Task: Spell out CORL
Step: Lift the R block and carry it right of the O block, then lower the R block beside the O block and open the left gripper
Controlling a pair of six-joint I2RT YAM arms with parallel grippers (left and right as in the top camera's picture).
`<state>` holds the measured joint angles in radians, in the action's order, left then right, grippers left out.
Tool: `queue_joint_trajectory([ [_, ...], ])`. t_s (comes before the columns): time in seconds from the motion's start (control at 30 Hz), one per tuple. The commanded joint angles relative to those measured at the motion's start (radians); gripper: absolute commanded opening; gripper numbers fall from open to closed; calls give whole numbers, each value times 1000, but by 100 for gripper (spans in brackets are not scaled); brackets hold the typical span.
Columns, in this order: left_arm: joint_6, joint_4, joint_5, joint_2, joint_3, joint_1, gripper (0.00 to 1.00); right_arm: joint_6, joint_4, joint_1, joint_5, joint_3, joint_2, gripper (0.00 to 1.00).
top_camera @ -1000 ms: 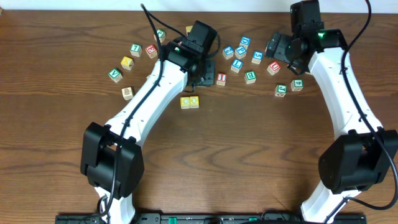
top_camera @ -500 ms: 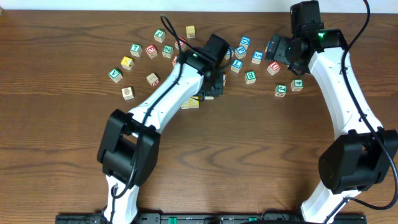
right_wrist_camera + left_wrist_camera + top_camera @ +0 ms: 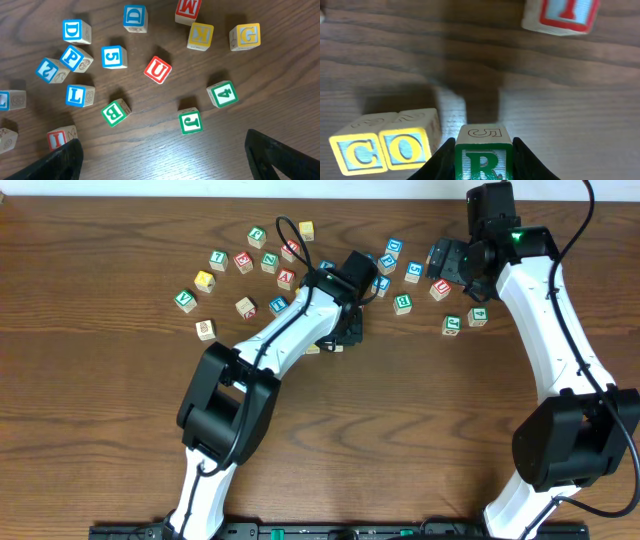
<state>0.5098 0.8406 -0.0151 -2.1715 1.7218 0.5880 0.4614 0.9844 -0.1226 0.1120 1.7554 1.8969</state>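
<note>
The left gripper (image 3: 482, 150) is clamped on the small white-faced wooden cube with a green R (image 3: 482, 160), with a dark finger against each side of it. Just left of it on the brown wooden table (image 3: 570, 100), the yellow-faced wooden C cube (image 3: 357, 152) and yellow-faced wooden O cube (image 3: 405, 147) sit touching, side by side. The right gripper (image 3: 162, 142) hangs with its jaws wide apart, holding nothing, over scattered cubes. Among them, apart from the row, lies the wooden cube with a blue-and-white L face (image 3: 80, 95).

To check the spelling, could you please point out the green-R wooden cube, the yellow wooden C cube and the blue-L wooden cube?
green-R wooden cube (image 3: 482, 161): left wrist view, lettered front face.
yellow wooden C cube (image 3: 359, 154): left wrist view, lettered front face.
blue-L wooden cube (image 3: 76, 95): right wrist view, lettered face.
</note>
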Motion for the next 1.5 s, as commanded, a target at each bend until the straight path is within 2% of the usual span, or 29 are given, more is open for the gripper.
queue_joint_trajectory([
  [0.0,27,-1,58,-8,-13,-2,30,-15,8,4,2,12,-12,98],
  [1.17,43,-42,57,-71,-26,-2,30,-30,23,4,2,12,-12,99],
  [1.43,42,-39,57,-71,-26,-2,32,-30,22,4,2,12,-12,99],
  [1.47,42,-37,57,-71,-26,-2,36,-30,22,4,2,12,-12,99],
])
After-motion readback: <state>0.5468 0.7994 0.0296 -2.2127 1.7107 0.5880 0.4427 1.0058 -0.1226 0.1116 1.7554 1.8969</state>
